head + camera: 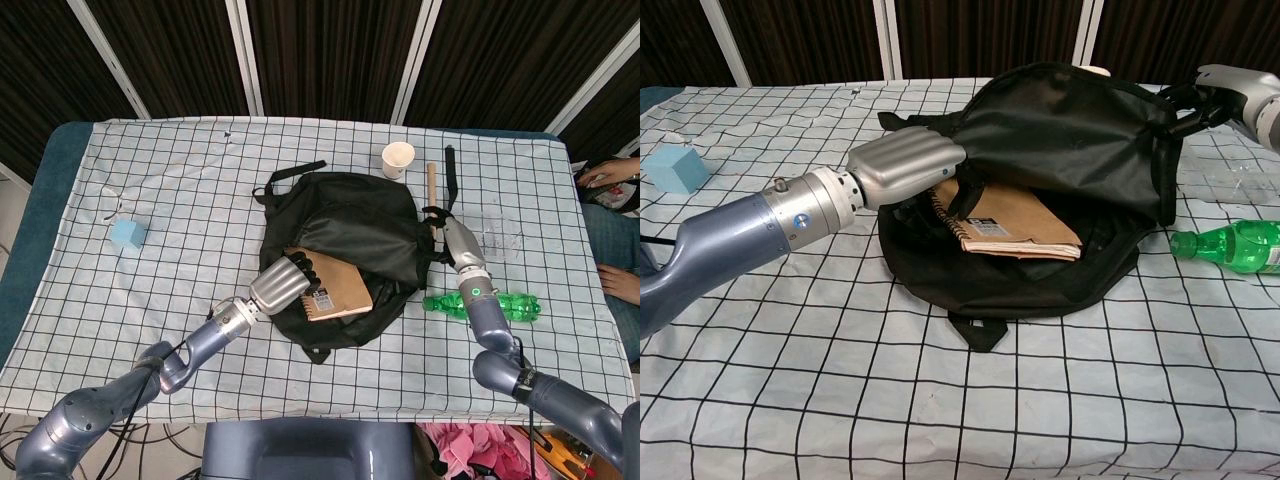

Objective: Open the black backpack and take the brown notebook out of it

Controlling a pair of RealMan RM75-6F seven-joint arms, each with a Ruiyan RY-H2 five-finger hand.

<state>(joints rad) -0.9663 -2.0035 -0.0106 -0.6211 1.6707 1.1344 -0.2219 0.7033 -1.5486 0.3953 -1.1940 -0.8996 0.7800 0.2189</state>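
One backpack (345,240), one notebook (335,290), two hands. Around them on the checked cloth (150,320) lie one green bottle (500,305), one blue block (127,234), one paper cup (398,159), one wooden stick (431,185) and one clear plastic cup (497,230).

Nearest, the cloth between the table's near edge and the backpack is bare in the chest view. The left hand (905,170) reaches into the open mouth of the backpack from the left, its dark fingers (962,196) curled over the spiral-bound left edge of the notebook, grasping it. The notebook lies tilted in the opening, its near right corner over the lower lip of the bag, its far part under the raised flap.

To the right, the bottle lies on its side, just beside the backpack's near right edge. Above it the right hand (452,237) clutches the right edge of the backpack flap, holding it lifted.

The block sits well apart at the left, with open cloth between it and the bag. Farthest, the paper cup stands just beyond the backpack, the stick beside it to the right, the clear cup right of the right hand.
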